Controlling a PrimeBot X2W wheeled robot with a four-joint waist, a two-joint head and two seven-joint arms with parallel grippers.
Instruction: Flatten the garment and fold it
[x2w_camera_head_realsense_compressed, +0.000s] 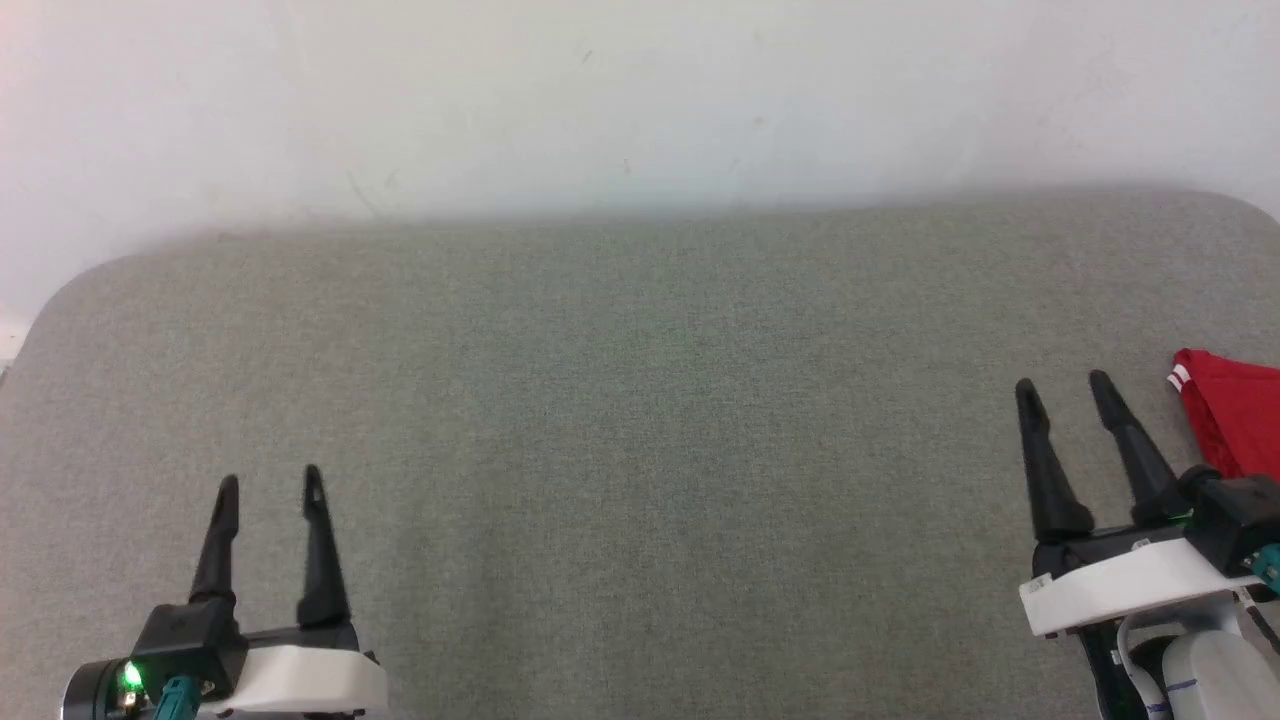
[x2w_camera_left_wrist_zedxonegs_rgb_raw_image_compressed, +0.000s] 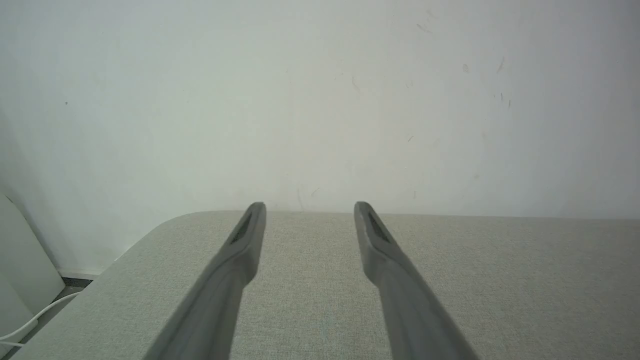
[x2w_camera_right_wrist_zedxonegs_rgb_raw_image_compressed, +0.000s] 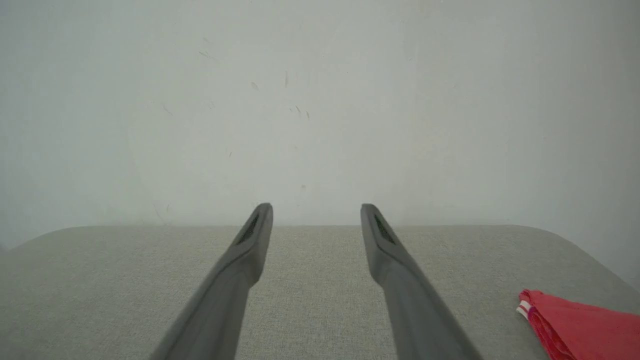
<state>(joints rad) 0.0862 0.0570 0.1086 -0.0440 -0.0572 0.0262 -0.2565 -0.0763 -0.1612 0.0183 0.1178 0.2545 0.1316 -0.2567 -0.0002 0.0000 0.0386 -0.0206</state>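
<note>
2 claws spread, empty: the garment (x2w_camera_head_realsense_compressed: 1235, 415) lies just right of your right claw (x2w_camera_head_realsense_compressed: 1062, 382), at the worktop's (x2w_camera_head_realsense_compressed: 640, 350) right edge; left claw (x2w_camera_head_realsense_compressed: 271, 476) well apart.

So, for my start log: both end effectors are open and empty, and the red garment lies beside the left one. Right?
No. The garment lies beside the right end effector, not the left end effector, as the head view shows. Both are open and empty, as you said.

Grey fabric surface (x2w_camera_head_realsense_compressed: 640, 420), red garment (x2w_camera_head_realsense_compressed: 1235, 410) (right edge) on it
</note>
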